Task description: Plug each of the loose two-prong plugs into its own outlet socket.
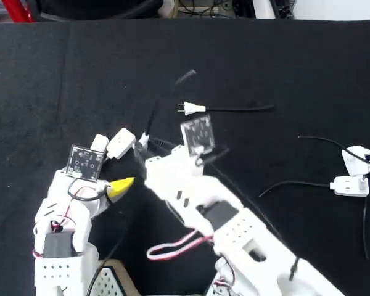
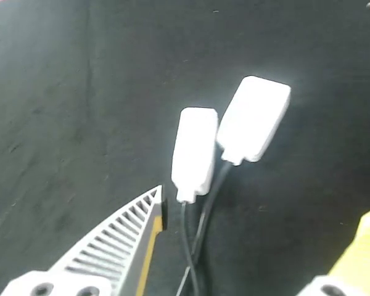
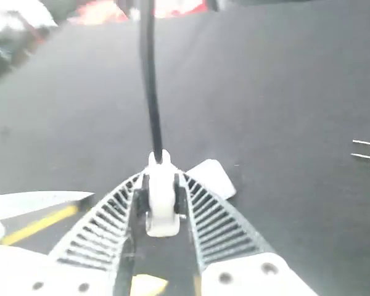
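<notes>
The right gripper (image 3: 161,185) has its jaws pressed against both sides of the held plug (image 3: 160,213), pinching its white body. The plug's black cord (image 3: 150,80) runs straight out ahead, and the prongs are hidden, so I cannot tell which way they point. The left gripper (image 2: 265,206) has its jaws spread wide with nothing between them. The pair of white sockets (image 2: 194,151) lies just past its tips, the two blocks side by side and touching or nearly so, their cords trailing back toward the jaws. In the high view the held plug sits just beside the sockets, on the side away from the left arm. A loose plug (image 1: 191,109) lies farther out on that same side, prongs bare on the black cloth (image 1: 283,68). Two more white fittings (image 1: 350,185) lie well apart from the sockets with their own cords. The main risk is that the sockets look light and nothing holds them. A push from the plug would probably slide them instead of seating the prongs, unless the left jaws first close on one. The narrow pinch could also let the plug twist, levered by its stiff cord. The two arms are crowded together and could knock each other.
</notes>
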Motion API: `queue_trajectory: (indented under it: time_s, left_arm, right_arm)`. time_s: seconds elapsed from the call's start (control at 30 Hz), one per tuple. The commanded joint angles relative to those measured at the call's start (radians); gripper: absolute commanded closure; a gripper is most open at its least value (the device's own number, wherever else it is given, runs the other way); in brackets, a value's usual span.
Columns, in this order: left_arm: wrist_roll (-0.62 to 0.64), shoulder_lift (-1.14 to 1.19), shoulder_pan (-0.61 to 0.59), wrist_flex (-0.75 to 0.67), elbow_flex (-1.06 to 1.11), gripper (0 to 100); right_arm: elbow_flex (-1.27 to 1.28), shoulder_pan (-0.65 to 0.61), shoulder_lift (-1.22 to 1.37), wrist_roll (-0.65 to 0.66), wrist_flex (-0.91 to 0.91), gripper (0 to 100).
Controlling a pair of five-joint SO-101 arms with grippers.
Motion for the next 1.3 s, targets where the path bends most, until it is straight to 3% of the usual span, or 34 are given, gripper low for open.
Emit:
queue_trajectory:
  time_s: [0.0,0.17,0.47,0.8,1.0,1.1,1.27]
  left_arm:
    - [-0.012,-0.006,0.059,-0.018,-0.001,54]
    - [-0.005,-0.006,0.062,-0.081,0.01,54]
    - [-0.012,-0.006,0.059,-0.101,0.022,54]
    - [-0.014,-0.006,0.059,-0.098,0.024,54]
    - [-0.014,-0.006,0.059,-0.097,0.024,54]
    - [-0.014,-0.006,0.059,-0.095,0.024,54]
    - [-0.031,-0.006,0.021,-0.092,0.024,54]
  right_arm:
    - [0.03,-0.063,-0.099,-0.048,-0.029,98.7]
    - [0.05,-0.158,-0.102,-0.066,0.026,98.7]
    - [-0.148,-0.196,-0.097,-0.057,0.474,98.7]
    - [-0.162,-0.193,-0.091,0.028,0.511,98.7]
    - [-0.22,-0.192,-0.091,0.081,0.621,98.7]
    - [-0.246,-0.132,-0.09,0.098,0.64,98.7]
    - [-0.3,0.083,-0.09,0.161,0.657,98.7]
